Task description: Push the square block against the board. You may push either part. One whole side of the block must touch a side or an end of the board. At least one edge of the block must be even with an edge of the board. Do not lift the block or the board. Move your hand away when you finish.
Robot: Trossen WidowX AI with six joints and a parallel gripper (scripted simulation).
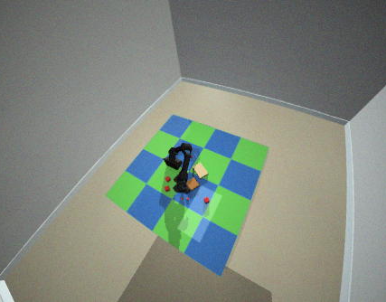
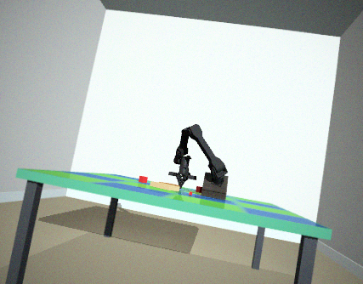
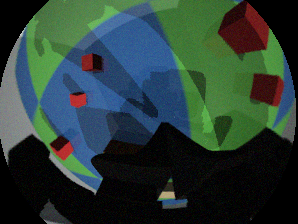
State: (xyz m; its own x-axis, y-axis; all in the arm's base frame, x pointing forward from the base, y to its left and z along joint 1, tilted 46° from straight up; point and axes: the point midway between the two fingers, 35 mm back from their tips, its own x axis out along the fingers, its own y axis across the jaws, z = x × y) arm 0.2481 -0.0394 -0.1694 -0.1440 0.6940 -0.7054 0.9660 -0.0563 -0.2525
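A green-and-blue checkered tabletop (image 1: 245, 205) (image 2: 120, 191) (image 3: 145, 30) stretches below pale walls, and here's one brown block (image 1: 193, 184) (image 3: 127, 147), just beside one pale board (image 1: 200, 170) (image 2: 164, 185). Five red cubes (image 1: 206, 200) (image 2: 143, 179) (image 3: 92, 62) show in the wrist view! One hand (image 1: 185, 190) (image 2: 181, 186) (image 3: 164, 125), closed, gripping nothing, is right by the block; whether they touch, I can't tell.

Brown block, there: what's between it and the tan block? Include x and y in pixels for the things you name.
A narrow strip of tabletop (image 1: 242, 178) (image 2: 141, 193) (image 3: 150, 55) separates the brown block (image 1: 193, 184) (image 3: 125, 147) from the tan block (image 1: 200, 170) (image 2: 164, 185) (image 3: 167, 195), as the top view shows.
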